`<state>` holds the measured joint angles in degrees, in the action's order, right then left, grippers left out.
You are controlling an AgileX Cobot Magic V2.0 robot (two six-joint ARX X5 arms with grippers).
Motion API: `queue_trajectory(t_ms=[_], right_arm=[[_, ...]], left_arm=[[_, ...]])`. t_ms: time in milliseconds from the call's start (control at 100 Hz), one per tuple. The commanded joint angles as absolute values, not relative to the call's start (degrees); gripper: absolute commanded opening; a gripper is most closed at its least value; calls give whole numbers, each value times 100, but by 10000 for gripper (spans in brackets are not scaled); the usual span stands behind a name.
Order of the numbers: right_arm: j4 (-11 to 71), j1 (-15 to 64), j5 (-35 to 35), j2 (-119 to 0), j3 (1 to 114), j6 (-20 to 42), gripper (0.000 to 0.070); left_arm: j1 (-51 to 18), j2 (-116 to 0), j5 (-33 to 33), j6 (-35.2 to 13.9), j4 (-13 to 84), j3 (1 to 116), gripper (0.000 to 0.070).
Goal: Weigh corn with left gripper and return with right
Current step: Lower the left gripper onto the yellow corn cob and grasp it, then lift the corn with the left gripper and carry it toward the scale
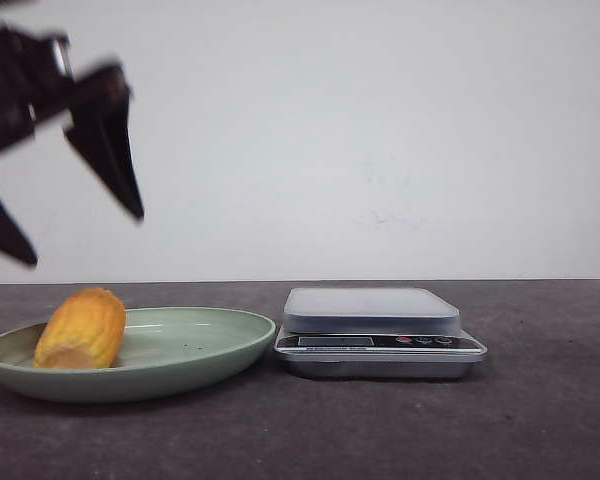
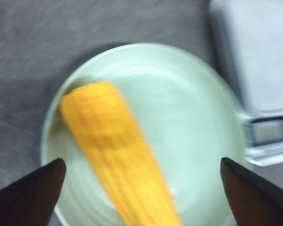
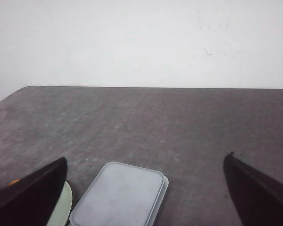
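Note:
The corn (image 1: 81, 328), a short yellow-orange cob, lies on the left part of the green plate (image 1: 195, 352). My left gripper (image 1: 80, 235) hangs open well above the plate's left side, nothing between its fingers. In the left wrist view the corn (image 2: 115, 160) lies on the plate (image 2: 188, 132) between the open fingers of the left gripper (image 2: 141, 176), apart from both. The kitchen scale (image 1: 376, 330) stands right of the plate with its tray bare. My right gripper (image 3: 144, 172) is open and empty off to the right of the scale (image 3: 120, 195); it does not show in the front view.
The dark grey table (image 1: 540, 420) stretches to the right of the scale. A white wall (image 1: 380, 130) stands behind the table. The plate's edge (image 3: 61, 209) shows beside the scale in the right wrist view.

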<state>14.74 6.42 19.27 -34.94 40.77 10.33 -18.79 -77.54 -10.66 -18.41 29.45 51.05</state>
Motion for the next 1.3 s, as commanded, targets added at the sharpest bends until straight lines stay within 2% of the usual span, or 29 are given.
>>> queue_trajectory(t_ms=[0,130,270,300,330,360,440,450,550,840,1080,1290], right_arm=[[1433,666,1911,-3511,4171,1015,673],[1437,666,1935,-3509,4171,1135,673],[1463,666,1951,-3509,4171,1234,673],[1468,666,1951,-3509,4171,1258,673],[1476,666,1951,-3509,4171,1295,673],[1483,666,1951,-3509,4171,1317,673],[1511,666,1951,-3509,4171,1347,673],[1514,666,1949,-3509,4171,1354,673],[1575,666,1951,-3509,4171,1356,673],[1728,666,1951,-3509,4171,1470,672],[1782,666,1949,-3509,4171,1490,672],[1782,666,1946,-3514,4171,1494,672]], left_arm=[[-1898,-8154,-1033,-2145,2805,5183,627],[-1900,-8726,-1105,-2517,2652,5183,626],[-1984,-9137,-1389,-2650,2526,5183,623],[-1999,-9190,-1389,-2648,2528,5183,604],[-2003,-9225,-1391,-2646,2543,5183,538],[-2010,-9244,-1398,-2646,2563,5183,435],[-2032,-9240,-1538,-2624,2569,5183,33],[-2032,-9231,-1575,-2615,2569,5183,0],[-2034,-9150,-1828,-2497,2558,5214,11],[-2038,-8475,-1881,-2453,2576,5763,12],[-2049,-7686,-2322,-2477,2359,6882,12],[-2230,-7623,-2300,-2541,2338,8049,11]])
